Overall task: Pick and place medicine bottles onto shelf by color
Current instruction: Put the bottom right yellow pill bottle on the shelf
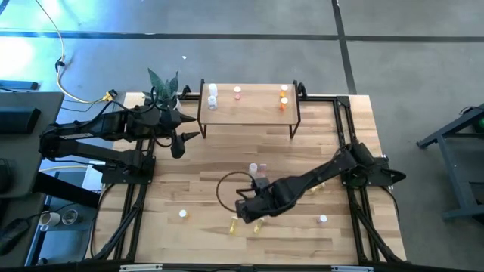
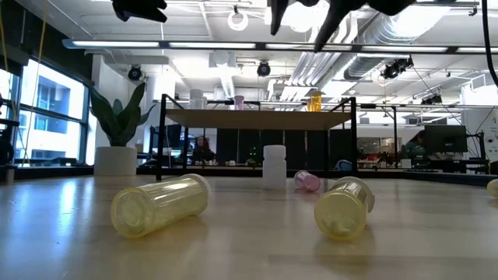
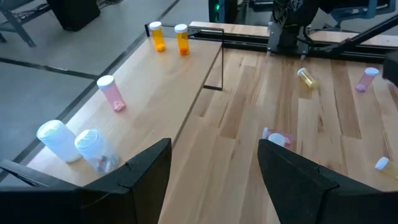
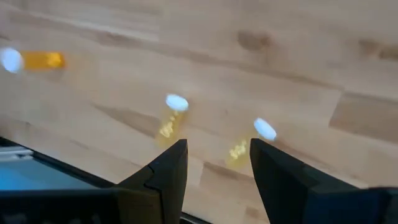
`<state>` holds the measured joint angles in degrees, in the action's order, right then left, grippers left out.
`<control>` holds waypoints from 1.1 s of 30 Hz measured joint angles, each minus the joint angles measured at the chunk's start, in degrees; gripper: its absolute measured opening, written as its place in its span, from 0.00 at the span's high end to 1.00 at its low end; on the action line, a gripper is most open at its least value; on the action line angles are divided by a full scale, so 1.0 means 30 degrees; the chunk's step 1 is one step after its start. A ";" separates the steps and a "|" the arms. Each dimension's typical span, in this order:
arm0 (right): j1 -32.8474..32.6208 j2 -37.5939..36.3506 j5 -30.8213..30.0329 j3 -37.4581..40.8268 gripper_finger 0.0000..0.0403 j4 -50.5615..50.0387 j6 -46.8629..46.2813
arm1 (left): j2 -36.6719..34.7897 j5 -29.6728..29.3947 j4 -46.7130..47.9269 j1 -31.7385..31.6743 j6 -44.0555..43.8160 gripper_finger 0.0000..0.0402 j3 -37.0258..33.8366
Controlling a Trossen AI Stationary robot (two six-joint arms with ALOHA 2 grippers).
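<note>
Light-wood shelf [image 1: 249, 106] on black legs sits at the far middle of the bench [image 1: 189, 181]. On it I see two white bottles [image 1: 212, 94] at its left end, one pink bottle [image 1: 237, 92] near the middle, and two orange bottles [image 1: 284, 95] at its right end, all upright.

Left hand [image 1: 181, 140] is parked just left of the shelf's left end, off the bench surface, fingers [image 3: 140, 171] partly open with nothing between them. In the left wrist view it looks along the shelf top with the white pair nearest and the orange pair farthest.

Right hand [image 1: 246, 215] is over the near middle of the bench, fingers [image 4: 165, 171] apart with a moderate gap and nothing gripped. Right wrist view shows two pale yellow bottles [image 4: 171, 118] lying on the wood just past the fingertips, white caps pointing away from the hand. From above, those same two lie on the bench right beside the hand on its near side. Low view shows both on their sides, with the right one tilted.

Other loose bottles on the bench:
- a white one [image 2: 274, 166] standing upright near the middle, with a pink one [image 2: 307, 181] lying just beside it
- an orange bottle [image 4: 37, 60] standing upright on the wood left of the yellow pair
- one bottle [image 1: 323, 220] near right; I can only see its white cap
- a yellowish one [image 1: 319, 186] lying under the right arm

A black cable loop [image 1: 227, 189] sticks out above the bench left of the right arm. A potted plant [image 1: 162, 87] stands at the far left corner.
</note>
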<state>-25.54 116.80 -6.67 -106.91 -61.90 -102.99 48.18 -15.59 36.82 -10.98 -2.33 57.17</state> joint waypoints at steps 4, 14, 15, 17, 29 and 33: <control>-0.0355 0.0692 0.0450 0.0007 0.59 0.0003 -0.1013 | 0.0000 0.0000 0.0000 0.0000 -0.0006 0.43 0.0000; -0.1061 0.1874 0.0449 0.0007 0.59 0.0524 -0.3980 | 0.0000 0.0000 0.0102 0.0000 -0.0002 0.43 0.0000; -0.1135 0.2013 0.0445 0.0007 0.59 0.0588 -0.4126 | 0.0000 0.0000 0.0102 0.0000 0.0001 0.43 0.0000; -0.1295 0.2275 0.0442 0.0007 0.59 0.0701 -0.4376 | 0.0000 0.0000 0.0142 0.0000 0.0001 0.43 0.0000; -0.2152 0.3343 0.0291 0.0015 0.59 0.1282 -0.6970 | 0.0000 0.0000 0.0301 0.0000 -0.0004 0.43 0.0007; -0.2318 0.3570 -0.0387 0.0015 0.59 0.1403 -0.7748 | 0.0000 0.0007 0.0292 -0.0005 -0.0152 0.43 0.0007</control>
<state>-32.49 127.51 -7.83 -106.87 -57.69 -126.23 48.18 -15.57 37.70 -11.00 -2.79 57.19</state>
